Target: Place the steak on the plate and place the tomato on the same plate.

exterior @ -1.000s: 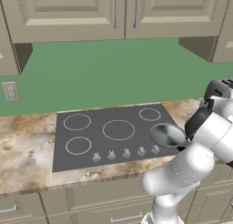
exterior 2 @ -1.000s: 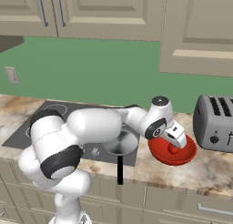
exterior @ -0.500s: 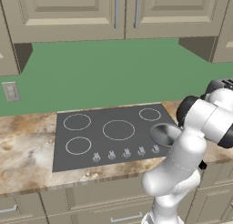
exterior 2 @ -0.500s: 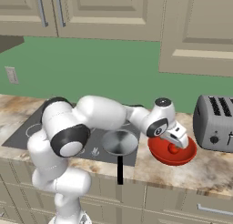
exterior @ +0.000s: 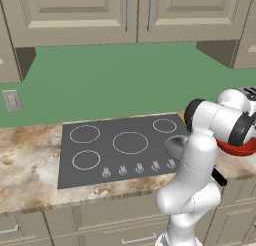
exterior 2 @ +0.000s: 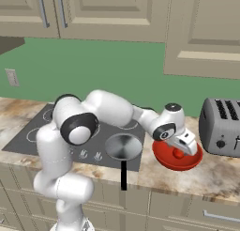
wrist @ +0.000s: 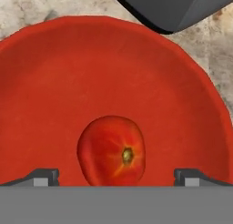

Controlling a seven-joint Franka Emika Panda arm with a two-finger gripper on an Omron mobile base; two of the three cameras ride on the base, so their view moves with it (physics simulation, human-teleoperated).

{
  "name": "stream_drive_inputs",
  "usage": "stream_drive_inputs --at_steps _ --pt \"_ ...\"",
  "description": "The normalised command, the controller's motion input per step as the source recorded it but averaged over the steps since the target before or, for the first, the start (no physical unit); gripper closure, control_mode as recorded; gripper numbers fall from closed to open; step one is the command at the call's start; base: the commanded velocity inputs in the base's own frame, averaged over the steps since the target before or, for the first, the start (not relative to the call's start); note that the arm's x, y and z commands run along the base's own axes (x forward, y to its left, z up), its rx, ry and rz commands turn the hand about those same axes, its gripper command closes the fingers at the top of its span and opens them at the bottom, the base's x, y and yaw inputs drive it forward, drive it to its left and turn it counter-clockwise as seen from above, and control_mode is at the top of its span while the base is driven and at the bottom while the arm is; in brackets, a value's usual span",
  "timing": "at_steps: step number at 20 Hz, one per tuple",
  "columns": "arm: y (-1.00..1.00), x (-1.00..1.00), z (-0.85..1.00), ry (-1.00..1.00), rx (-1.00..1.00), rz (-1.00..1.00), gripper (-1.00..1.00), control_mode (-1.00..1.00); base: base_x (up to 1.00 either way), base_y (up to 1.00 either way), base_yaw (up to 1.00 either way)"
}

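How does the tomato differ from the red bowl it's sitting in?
The tomato is a small rounded ball, while the red bowl is a wide, open dish that holds it. The tomato is glossy with orange streaks and a brown stem scar; the bowl is a plain, even red. Both are red.

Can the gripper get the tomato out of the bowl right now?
Probably yes. The gripper hangs right over the tomato in the red bowl, with its jaws wide open on either side. Nothing lies on top of the tomato, so the way down looks free.
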Motion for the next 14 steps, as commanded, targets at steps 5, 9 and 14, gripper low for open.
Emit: stream_drive_inputs --at_steps 5,9,14 --pt "-0.01 0.21 -0.19 0.06 0.06 0.0 -1.0 -1.0 0.0 0.0 0.0" --pt "0.0 0.33 -0.13 0.09 0.04 0.0 -1.0 -1.0 0.0 0.0 0.0" --pt "-0.05 0.12 -0.19 0.1 0.02 0.0 -1.0 -1.0 0.0 0.0 0.0"
